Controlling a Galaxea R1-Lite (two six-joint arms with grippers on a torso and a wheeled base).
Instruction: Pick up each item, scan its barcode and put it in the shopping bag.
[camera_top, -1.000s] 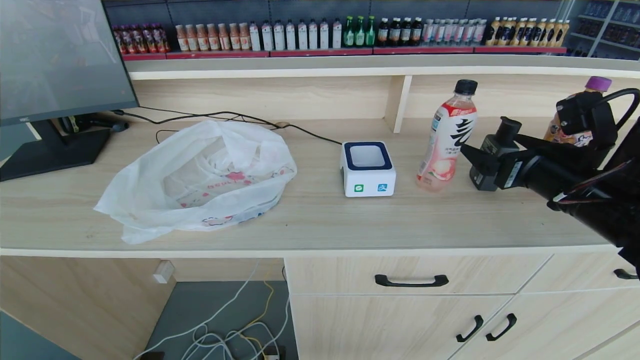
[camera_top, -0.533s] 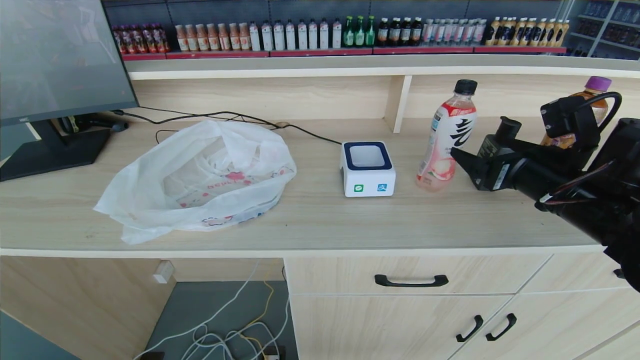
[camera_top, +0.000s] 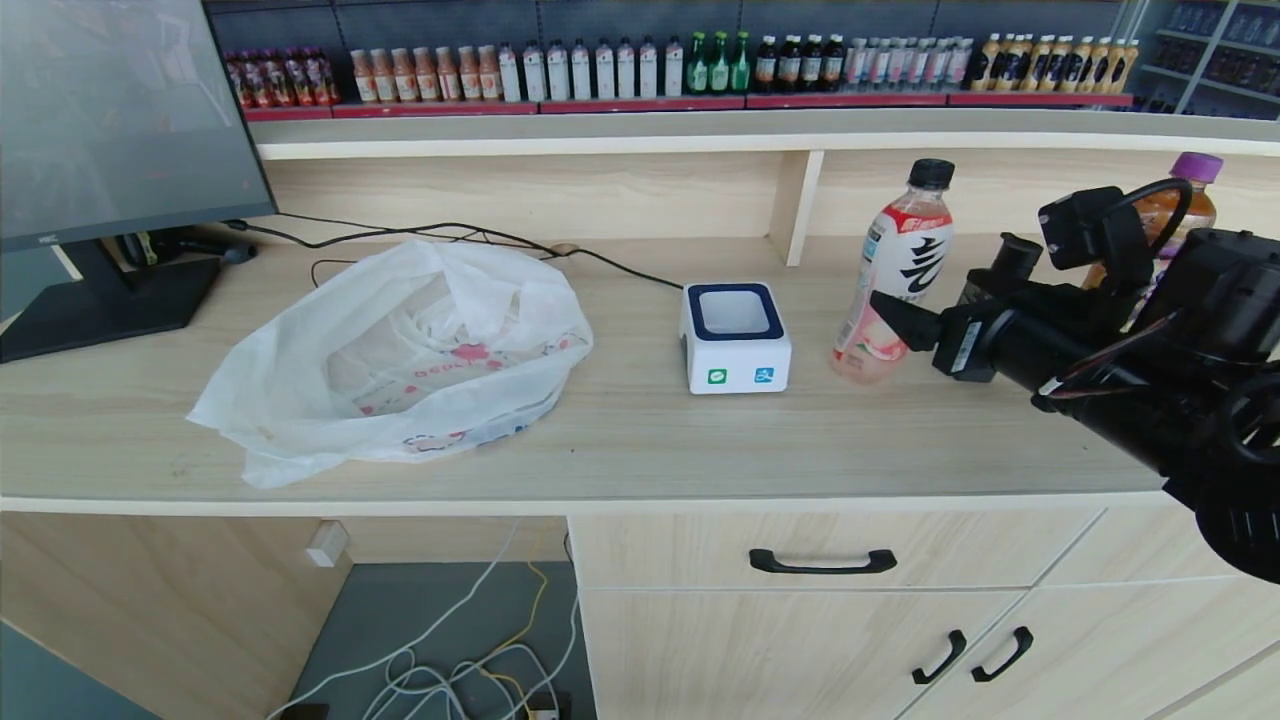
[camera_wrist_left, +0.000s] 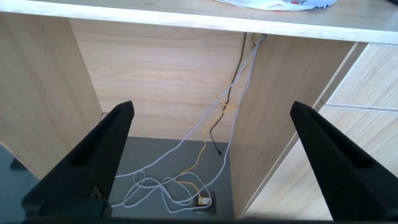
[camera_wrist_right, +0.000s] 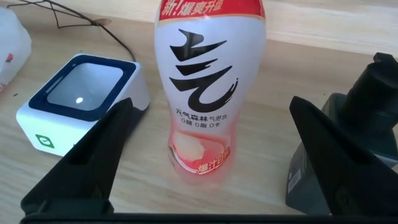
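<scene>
The pink bottle (camera_top: 893, 290) is seen standing upright on the table (camera_top: 650, 440), straight ahead of the right tool (camera_wrist_right: 211, 102) and framed between its 2 fingers; whether they touch it cannot be told. Nearest of all, the left tool (camera_wrist_left: 211, 106) is held low, below the table's top, with its 2 fingers spread wide and nothing between them. Beyond it, loose cables (camera_wrist_left: 180, 180) are seen on the floor in the open bay under the table. The right tool is held low over the table, its fingers likewise spread wide and closed on nothing. A dark bottle (camera_top: 1012, 258) is stood just to the right of that tool, near the pink bottle but apart from it. To the tool's left, past the pink bottle, the white scanner (camera_top: 735, 337) is set with its window facing up. Well to the left of the tool, the shopping bag (camera_top: 400, 360) is laid open on the table. Behind the right tool, an orange bottle (camera_top: 1196, 166) with a purple cap is stood upright. A monitor (camera_top: 110, 110) is placed far to the left, and rows of bottles are lined on a shelf (camera_top: 640, 103) farthest away.
</scene>
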